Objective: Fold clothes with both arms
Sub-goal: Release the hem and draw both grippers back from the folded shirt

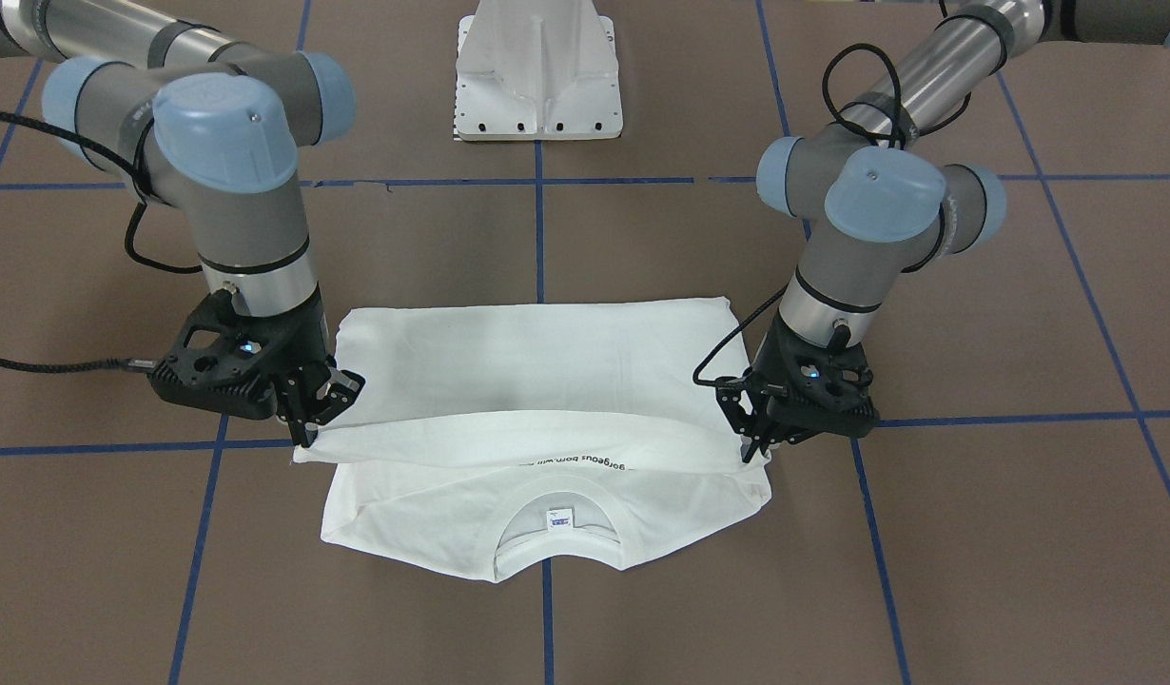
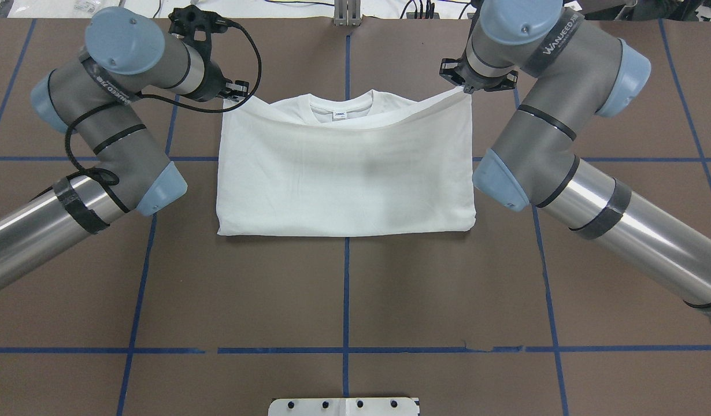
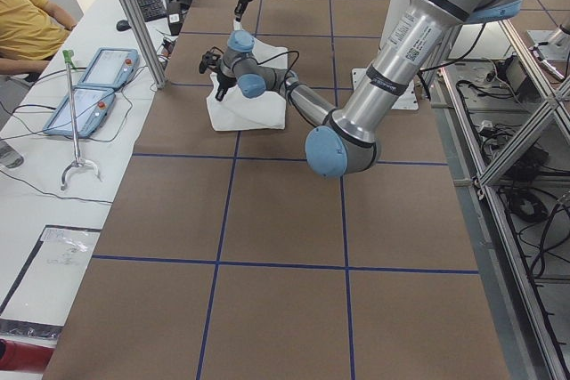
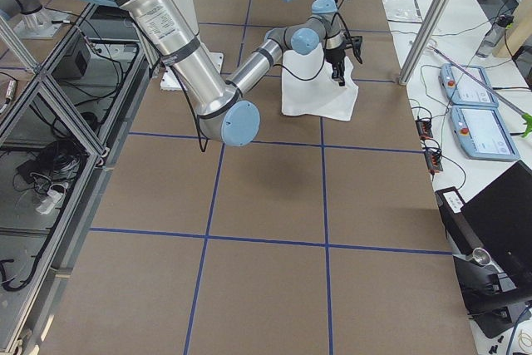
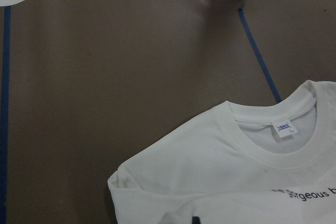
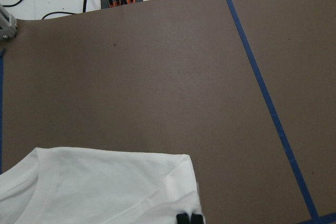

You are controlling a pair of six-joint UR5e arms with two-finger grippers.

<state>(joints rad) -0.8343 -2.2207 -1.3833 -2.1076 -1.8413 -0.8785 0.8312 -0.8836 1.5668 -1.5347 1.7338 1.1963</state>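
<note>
Fabric this thin and limp sags between our two holds. The T-shirt (image 1: 537, 371) lies folded on the middle of the tabletop (image 1: 975, 533), its raised edge pinched at each corner by the left claw (image 1: 754, 442) and right claw (image 1: 306, 430). We judge it light, soft and best gripped at corners, kept taut.

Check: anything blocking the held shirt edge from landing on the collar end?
Nothing visible. The left end effector and right end effector pinch the T-shirt at its lifted edge's corners; only its own collar lies ahead.
</note>
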